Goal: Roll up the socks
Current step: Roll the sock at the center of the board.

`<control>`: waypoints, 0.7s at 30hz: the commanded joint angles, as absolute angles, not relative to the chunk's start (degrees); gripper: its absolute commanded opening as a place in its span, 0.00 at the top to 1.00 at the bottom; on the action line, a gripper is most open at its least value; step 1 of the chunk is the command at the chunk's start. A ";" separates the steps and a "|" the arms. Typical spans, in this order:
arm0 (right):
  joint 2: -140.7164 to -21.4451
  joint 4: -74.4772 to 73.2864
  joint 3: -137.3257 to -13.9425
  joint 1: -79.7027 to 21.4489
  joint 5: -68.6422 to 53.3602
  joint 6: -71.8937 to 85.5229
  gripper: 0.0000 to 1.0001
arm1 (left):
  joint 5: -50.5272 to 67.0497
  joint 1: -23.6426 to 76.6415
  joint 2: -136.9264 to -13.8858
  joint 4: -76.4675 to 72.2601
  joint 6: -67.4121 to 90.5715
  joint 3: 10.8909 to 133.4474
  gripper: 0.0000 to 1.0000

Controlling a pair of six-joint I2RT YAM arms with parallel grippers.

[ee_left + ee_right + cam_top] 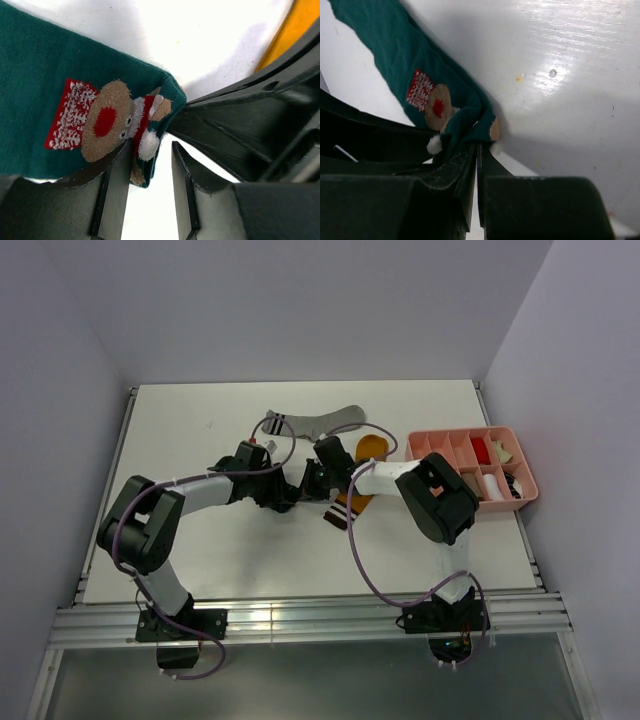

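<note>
The dark teal sock (50, 65) with a red and white reindeer print lies on the white table. My right gripper (479, 145) is shut on its folded end, and the rest of the teal sock (395, 45) trails away to the upper left. My left gripper (151, 145) stands open right at that end. The sock's edge rests against its left finger (117, 190), and the folded end reaches into the gap between the fingers. From above, both grippers meet at the table's middle, left gripper (290, 492) and right gripper (318, 478), and they hide the teal sock.
A grey sock (312, 423) with dark cuff stripes lies flat behind the grippers. A mustard-orange sock (371, 447) runs under the right arm to its striped cuff (342, 512). A pink divided tray (462, 431) holding small rolled bundles stands at the right.
</note>
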State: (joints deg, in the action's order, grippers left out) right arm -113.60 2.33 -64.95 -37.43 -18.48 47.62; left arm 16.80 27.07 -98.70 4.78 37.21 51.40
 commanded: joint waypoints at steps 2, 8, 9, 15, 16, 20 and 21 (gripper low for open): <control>-106.71 2.02 -64.78 -37.97 -16.26 45.45 0.87 | 8.53 28.30 -94.58 7.56 32.52 51.85 0.57; -99.85 0.44 -61.88 -37.97 -12.14 42.46 0.72 | 3.70 30.76 -89.57 7.65 28.13 52.03 0.52; -99.06 0.44 -61.44 -37.97 -11.35 42.10 0.69 | 2.82 31.11 -88.52 7.65 27.60 51.94 0.51; -93.17 -1.41 -55.12 -36.30 -8.79 41.40 0.62 | -4.63 35.24 -87.45 8.70 21.19 52.29 0.45; -91.51 -0.71 -53.02 -35.25 -9.05 41.57 0.61 | -6.31 36.98 -87.63 8.70 19.18 52.47 0.44; -86.93 1.30 -47.82 -32.52 -9.67 41.66 0.45 | -13.79 41.21 -89.47 9.67 14.95 53.43 0.43; -85.10 1.93 -46.77 -32.08 -9.41 41.57 0.42 | -15.71 41.83 -90.34 9.75 13.64 53.70 0.43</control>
State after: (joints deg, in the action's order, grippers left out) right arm -90.00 -0.49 -48.80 -33.74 -10.94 42.33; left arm -7.57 39.66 -89.10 8.99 19.66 51.46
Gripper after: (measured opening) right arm 0.557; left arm 0.567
